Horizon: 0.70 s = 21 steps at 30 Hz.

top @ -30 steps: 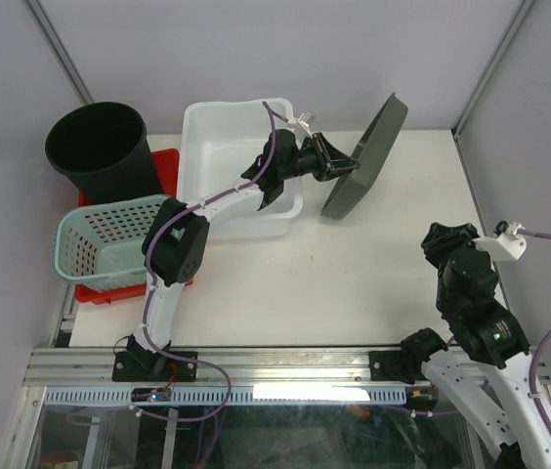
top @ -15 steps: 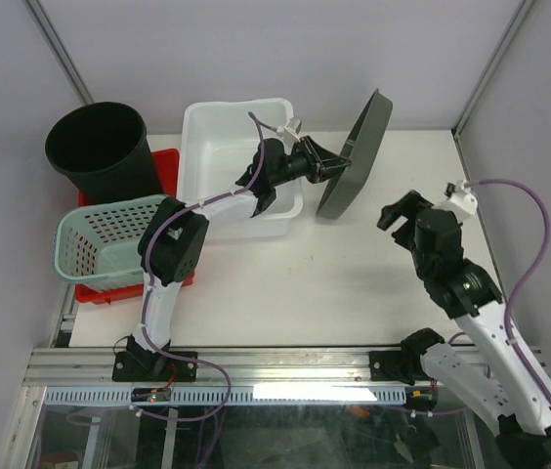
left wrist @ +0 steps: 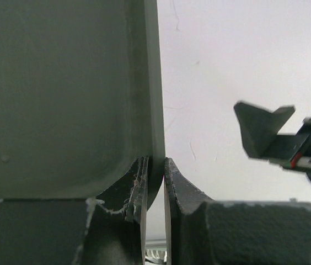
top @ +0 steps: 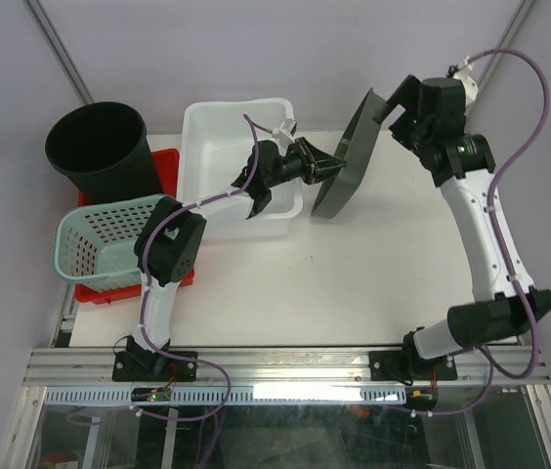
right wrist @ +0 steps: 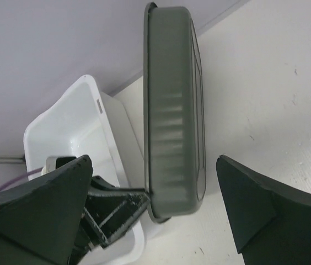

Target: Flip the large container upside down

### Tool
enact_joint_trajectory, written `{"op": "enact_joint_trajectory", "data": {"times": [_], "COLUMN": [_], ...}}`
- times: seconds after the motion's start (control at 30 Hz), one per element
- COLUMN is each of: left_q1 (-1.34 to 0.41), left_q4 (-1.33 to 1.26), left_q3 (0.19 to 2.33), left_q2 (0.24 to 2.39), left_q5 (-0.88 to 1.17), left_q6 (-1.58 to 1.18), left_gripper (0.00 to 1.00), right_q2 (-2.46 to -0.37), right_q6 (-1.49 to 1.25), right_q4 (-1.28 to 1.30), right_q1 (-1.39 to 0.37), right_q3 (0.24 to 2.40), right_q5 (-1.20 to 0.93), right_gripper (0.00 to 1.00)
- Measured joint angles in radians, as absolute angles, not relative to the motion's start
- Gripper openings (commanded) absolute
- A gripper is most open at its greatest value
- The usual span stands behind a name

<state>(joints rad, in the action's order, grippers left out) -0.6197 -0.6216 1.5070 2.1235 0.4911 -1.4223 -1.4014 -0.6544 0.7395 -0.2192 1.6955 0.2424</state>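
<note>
Your left gripper (left wrist: pixel 156 171) is pinched shut on the rim of the grey container (top: pixel 356 147). The container stands on edge just right of the white bin (top: pixel 219 147), and its hollow side seems to face the bin. Your right gripper (right wrist: pixel 153 160) is spread wide at the container's upper end, farther from the bin, still short of the edge and not touching. I'd bring the right fingers squarely over that top rim and close them firmly before you ease the left grip, since a thin rim can pivot in one pinch. Then tip slowly, steering the lower edge clear of the bin's wall, so the open face settles flat on the table (top: pixel 373 264).
</note>
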Motion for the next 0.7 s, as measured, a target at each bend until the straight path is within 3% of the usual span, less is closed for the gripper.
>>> {"op": "enact_joint_trajectory", "data": {"times": [0.2,0.4,0.7], "left_q1": [-0.614,-0.614,-0.613], "left_q4": [-0.624,-0.638,-0.652], "left_q3": [1.506,1.496,1.489], "left_q2": [2.123,2.123,2.123], "left_q5": [0.508,0.518,0.526], "left_q6": [-1.428,-1.431,-1.433], "left_gripper": [0.00,0.00,0.00], "right_q2": [-1.683,-1.969,-2.073], "right_q6": [-0.611,-0.521,-0.464], "right_q4": [0.896,1.081,1.246], "right_q1": [-0.271,-0.367,-0.417], "right_q3": [2.032,2.371,2.388], "right_q5": [0.339,0.460,0.617], "right_gripper": [0.98,0.86,0.63]}}
